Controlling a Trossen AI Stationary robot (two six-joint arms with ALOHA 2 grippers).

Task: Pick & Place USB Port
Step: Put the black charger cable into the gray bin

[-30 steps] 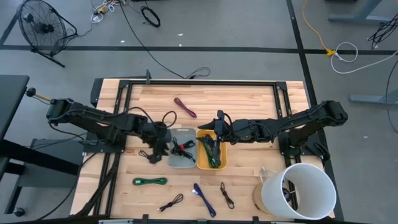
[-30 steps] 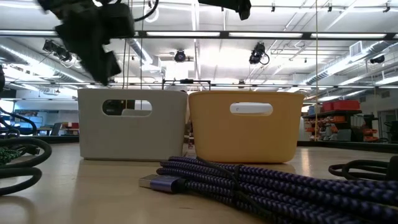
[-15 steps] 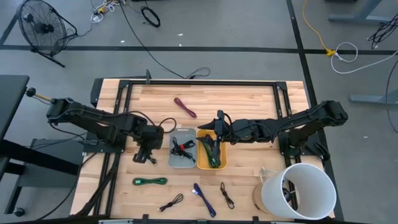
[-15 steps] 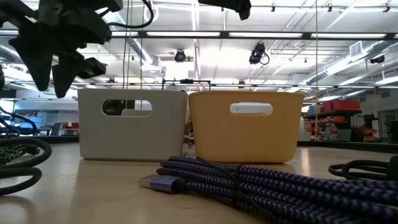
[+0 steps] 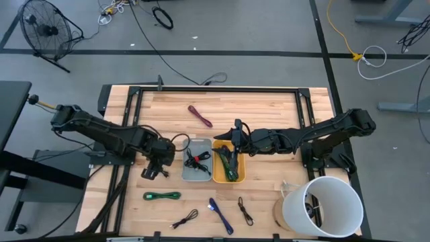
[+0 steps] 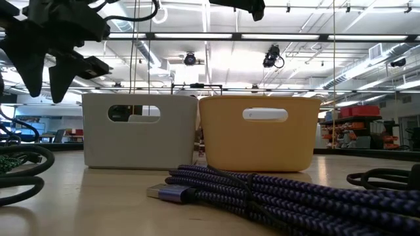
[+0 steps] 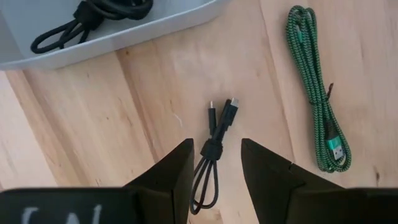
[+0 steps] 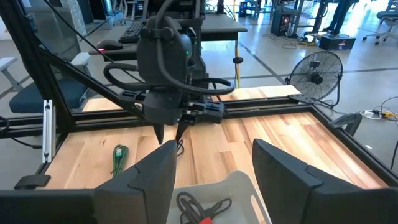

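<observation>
Task's thing: a short black USB cable (image 7: 213, 152), folded into a slim loop and cinched by a band at mid-length, two small plugs side by side at one end. In the left wrist view it lies flat on the surface, lower centre of frame, directly between the fingers of the left pincer (image 7: 214, 163), which stands open above it and grips nothing. High view: this pincer (image 5: 152, 172) sits left of centre, just left of the grey bin (image 5: 189, 177).

Grey bin holds a black cable with a red part (image 5: 197, 160). Yellow bin (image 5: 239, 174) touches it on the right, with dark and green cables inside. Right pincer (image 5: 236, 132) hovers at the yellow bin's upper edge, centre frame, fingers spread, empty.

Surface (image 5: 269, 111): pale wood planks in a black frame. Loose on it: green braided cable (image 5: 162, 195) lower left, blue-purple cable (image 5: 220, 214) bottom centre, two more black cables either side of it, maroon cable (image 5: 200, 115) upper centre. White bucket (image 5: 322, 206) lower right.

Room: grey floor, fan (image 5: 41, 28) upper left, trailing cords. Low view shows ceiling strip lights.
</observation>
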